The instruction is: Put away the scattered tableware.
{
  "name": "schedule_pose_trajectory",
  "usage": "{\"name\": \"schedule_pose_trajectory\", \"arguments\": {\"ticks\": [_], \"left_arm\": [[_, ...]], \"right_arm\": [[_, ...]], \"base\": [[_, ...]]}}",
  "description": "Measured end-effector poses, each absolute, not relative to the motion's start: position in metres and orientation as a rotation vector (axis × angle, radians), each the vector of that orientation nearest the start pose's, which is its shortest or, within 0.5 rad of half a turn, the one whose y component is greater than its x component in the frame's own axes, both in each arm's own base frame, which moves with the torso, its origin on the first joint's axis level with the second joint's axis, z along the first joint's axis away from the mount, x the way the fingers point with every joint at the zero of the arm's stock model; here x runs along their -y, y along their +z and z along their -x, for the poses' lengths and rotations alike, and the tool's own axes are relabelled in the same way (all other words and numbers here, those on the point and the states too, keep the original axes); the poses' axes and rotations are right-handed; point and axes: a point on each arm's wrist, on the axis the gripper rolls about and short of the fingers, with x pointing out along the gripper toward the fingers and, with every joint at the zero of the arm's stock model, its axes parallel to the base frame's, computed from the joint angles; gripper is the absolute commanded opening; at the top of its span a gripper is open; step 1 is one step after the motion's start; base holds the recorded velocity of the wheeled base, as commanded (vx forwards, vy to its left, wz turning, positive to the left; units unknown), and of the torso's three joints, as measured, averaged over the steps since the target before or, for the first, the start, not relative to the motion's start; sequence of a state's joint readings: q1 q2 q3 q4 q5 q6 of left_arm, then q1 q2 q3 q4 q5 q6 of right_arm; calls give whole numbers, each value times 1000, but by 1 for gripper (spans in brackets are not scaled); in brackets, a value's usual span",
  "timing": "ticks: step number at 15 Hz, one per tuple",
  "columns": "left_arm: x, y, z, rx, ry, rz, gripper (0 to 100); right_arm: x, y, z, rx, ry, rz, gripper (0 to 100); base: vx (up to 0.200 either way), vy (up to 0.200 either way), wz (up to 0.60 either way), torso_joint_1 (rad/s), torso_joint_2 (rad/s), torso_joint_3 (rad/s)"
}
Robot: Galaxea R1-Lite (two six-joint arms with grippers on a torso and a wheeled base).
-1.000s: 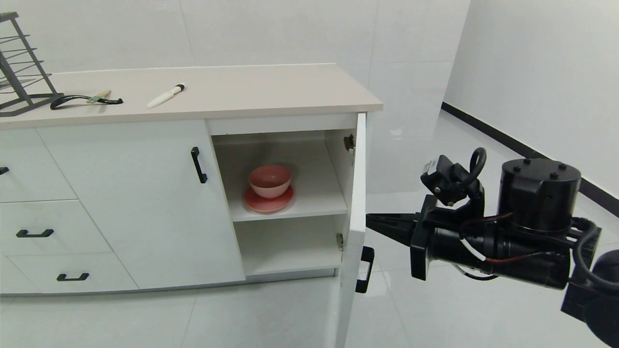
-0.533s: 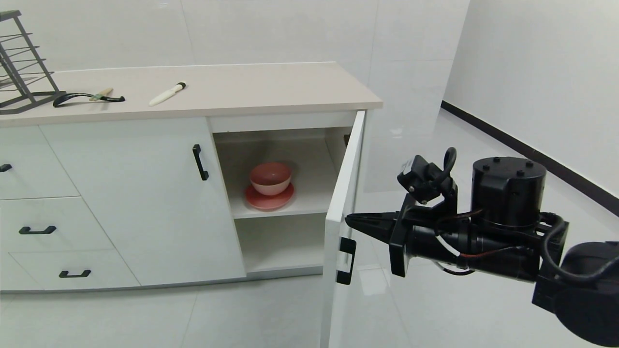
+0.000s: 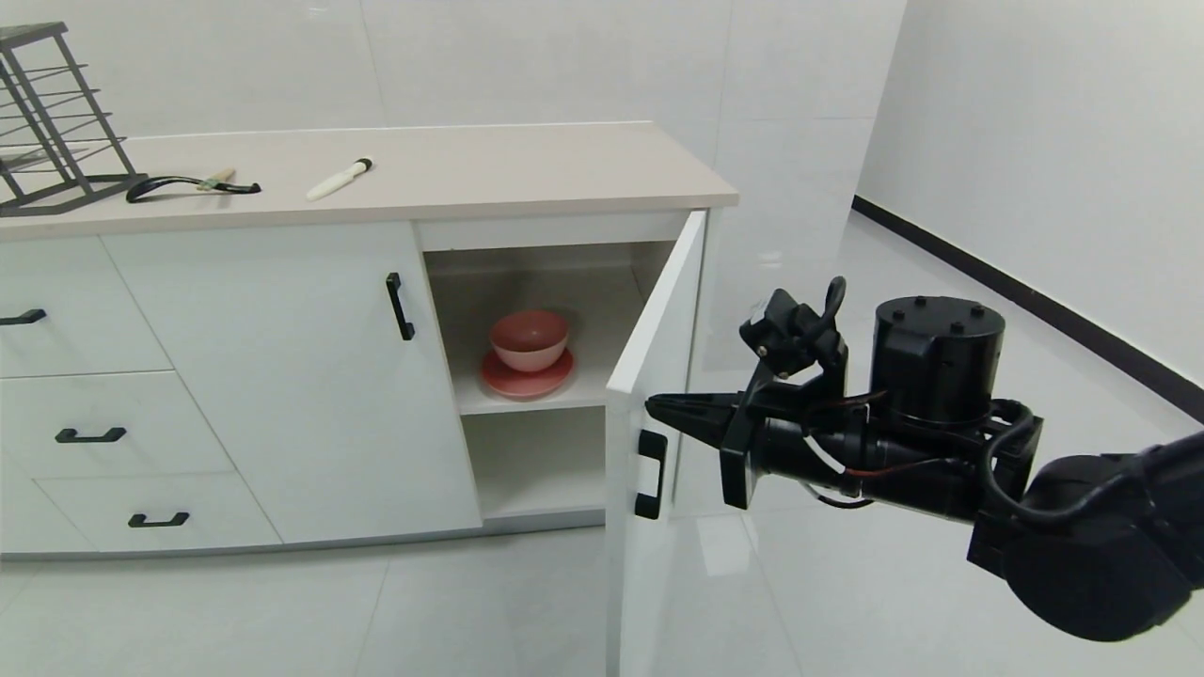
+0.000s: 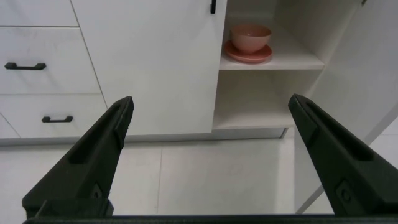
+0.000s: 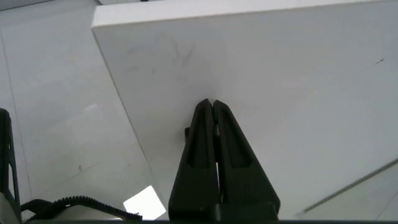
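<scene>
A pink bowl (image 3: 529,339) sits on a pink plate (image 3: 527,376) on the upper shelf inside the open cabinet; both also appear as the bowl (image 4: 251,37) and plate (image 4: 248,55) in the left wrist view. The white cabinet door (image 3: 651,395) stands half open. My right gripper (image 3: 658,410) is shut, its tips (image 5: 212,109) pressed against the door's outer face just above the black handle (image 3: 649,474). My left gripper (image 4: 208,109) is open, low in front of the cabinet, with nothing between its fingers. On the counter lie a white-bladed knife (image 3: 339,178) and a black ladle (image 3: 188,185).
A dark wire rack (image 3: 52,118) stands at the counter's left end. Drawers with black handles (image 3: 89,434) fill the cabinet's left side. The closed left door has a black handle (image 3: 400,306). Glossy white floor stretches to the right, bounded by a wall with a dark skirting (image 3: 1025,306).
My right gripper has moved left, pushing the cabinet door, which has swung from wide open toward the cabinet. The head view has shifted slightly.
</scene>
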State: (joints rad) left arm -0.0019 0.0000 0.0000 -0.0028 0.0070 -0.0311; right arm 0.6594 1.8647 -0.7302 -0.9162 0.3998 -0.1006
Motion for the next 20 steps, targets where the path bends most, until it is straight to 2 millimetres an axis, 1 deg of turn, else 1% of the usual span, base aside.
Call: {"name": "schedule_pose_trajectory", "arguments": {"ticks": [7,8,10,14,16,18,20], "left_arm": [[0,76,23,3,5,35,100],[0,76,23,3,6,35,100],[0,76,23,3,6,35,100],[0,76,23,2,4,35,100],[0,76,23,3,6,35,100],[0,76,23,3,6,35,100],[0,76,23,2,6,35,100]], "right_arm": [[-226,133,-276,-103,1064,111,0],[-228,131,-279,-107,1064,112,0],[-230,127,-282,-113,1065,113,0],[-233,123,-286,-117,1064,113,0],[-234,123,-289,-112,1059,112,0],[-238,125,-292,-96,1048,112,0],[-238,121,-293,-112,1035,115,0]], "base": [[0,0,0,0,0,0],[0,200,0,2,2,-2],[0,200,0,2,5,0],[0,0,0,0,0,0],[0,0,0,0,0,0],[0,0,0,0,0,0],[0,0,0,0,0,0]]}}
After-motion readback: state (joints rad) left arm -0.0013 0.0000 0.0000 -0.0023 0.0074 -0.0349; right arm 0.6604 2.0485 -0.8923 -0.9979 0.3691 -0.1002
